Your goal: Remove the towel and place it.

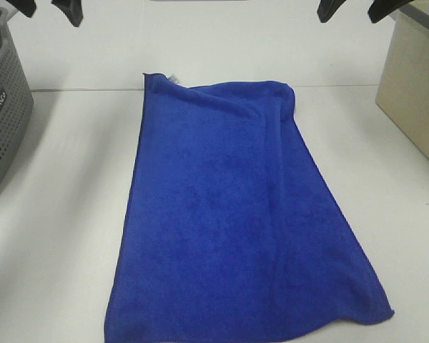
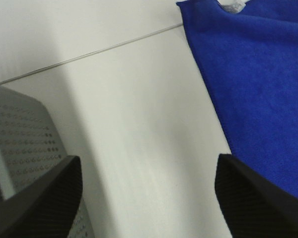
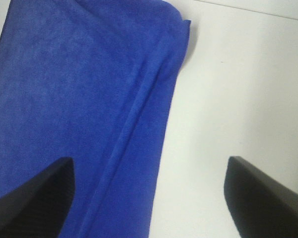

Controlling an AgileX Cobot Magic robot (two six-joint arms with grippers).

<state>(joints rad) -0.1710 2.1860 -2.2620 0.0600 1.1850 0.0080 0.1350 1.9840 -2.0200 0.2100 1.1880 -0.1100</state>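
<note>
The royal-blue towel (image 1: 229, 214) lies spread flat on the white table, its far edge near the table's back seam and a small white tag (image 1: 173, 77) at the far left corner. A fold runs along its far right side (image 3: 139, 114). My left gripper (image 1: 46, 8) hangs open at the top left, above bare table left of the towel (image 2: 258, 94), with nothing between its fingers (image 2: 44, 203). At the top right my right gripper (image 1: 357, 8) is open and empty over the towel's far right edge; its fingers (image 3: 268, 198) are apart.
A grey perforated basket (image 1: 3, 107) stands at the left edge, also seen in the left wrist view (image 2: 20, 144). A beige box (image 1: 415, 86) stands at the right edge. White table (image 1: 64, 214) surrounds the towel.
</note>
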